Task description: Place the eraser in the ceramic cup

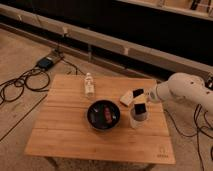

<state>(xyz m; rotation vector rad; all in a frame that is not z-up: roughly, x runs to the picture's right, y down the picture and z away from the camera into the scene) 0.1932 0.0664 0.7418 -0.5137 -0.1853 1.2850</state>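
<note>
The ceramic cup (pixel 138 120) is small and whitish and stands on the wooden table (pixel 70 135), right of the black bowl. The eraser (pixel 141 108), a flat black block, stands upright with its lower end at the cup's mouth. My gripper (pixel 139 96) is right above the cup, at the end of the white arm (pixel 180 90) that reaches in from the right. It is shut on the eraser's middle.
A wide black bowl (pixel 103 116) with dark reddish contents sits mid-table. A pale beige block (pixel 126 98) lies just left of the gripper. A clear plastic bottle (pixel 89 85) stands at the back. Cables and a power box (pixel 46 62) lie on the floor to the left.
</note>
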